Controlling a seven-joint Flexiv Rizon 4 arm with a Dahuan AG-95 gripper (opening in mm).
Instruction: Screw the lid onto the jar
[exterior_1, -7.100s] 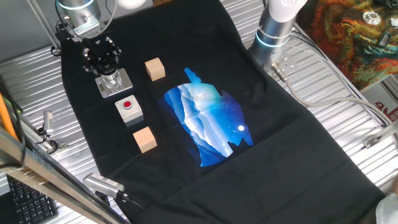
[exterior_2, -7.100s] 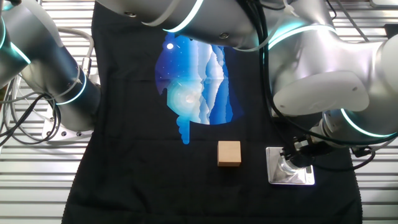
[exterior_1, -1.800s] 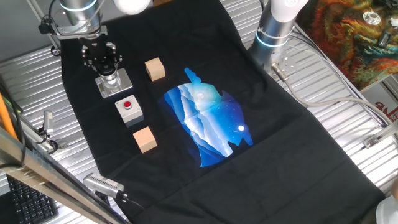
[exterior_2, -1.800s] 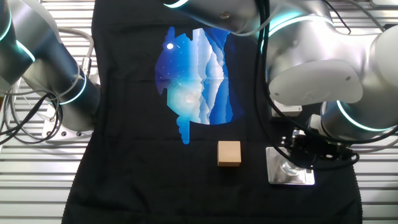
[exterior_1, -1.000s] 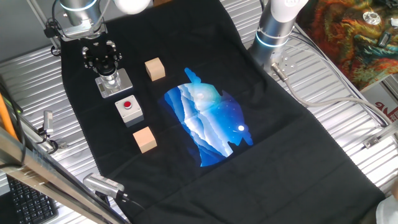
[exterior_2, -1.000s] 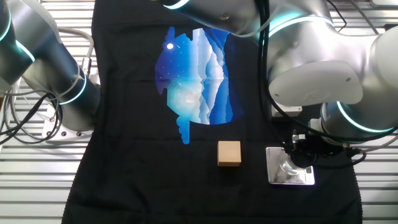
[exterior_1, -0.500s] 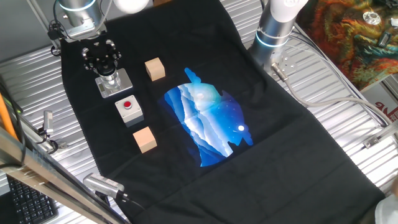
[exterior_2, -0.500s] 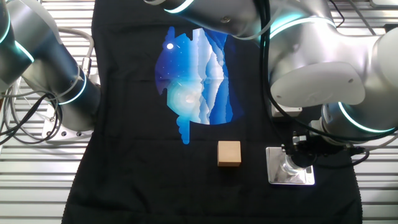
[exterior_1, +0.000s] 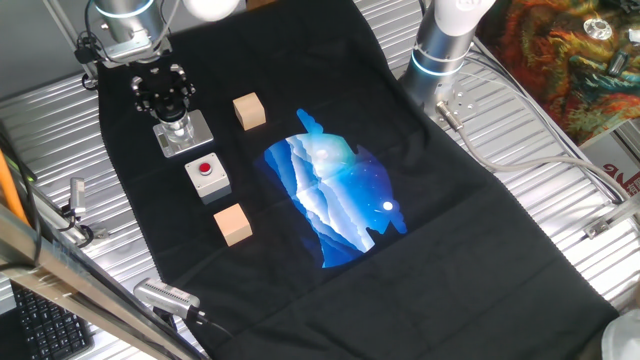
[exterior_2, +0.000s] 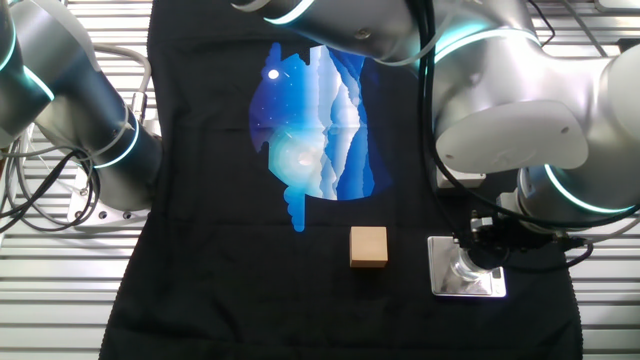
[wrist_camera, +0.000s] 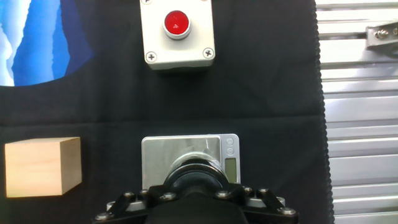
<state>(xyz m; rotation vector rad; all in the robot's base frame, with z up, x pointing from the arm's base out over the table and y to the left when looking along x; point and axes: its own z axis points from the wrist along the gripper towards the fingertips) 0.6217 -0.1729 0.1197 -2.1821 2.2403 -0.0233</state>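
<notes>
Small pale clear-whitish cylindrical jar (exterior_1: 178, 127): upright on small silver digital scale, on black cloth, just beside grey box with red button (exterior_1: 207, 175). Small round black lid (wrist_camera: 196, 176): sits level on jar top, mostly hidden under gripper; in hand view only dark rim shows above shiny plate.

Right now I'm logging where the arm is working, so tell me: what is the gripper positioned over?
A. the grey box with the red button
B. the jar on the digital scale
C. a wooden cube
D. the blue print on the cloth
B. The gripper sits directly on top of the jar on the digital scale, while the red-button box and the cubes lie apart from it.
</notes>
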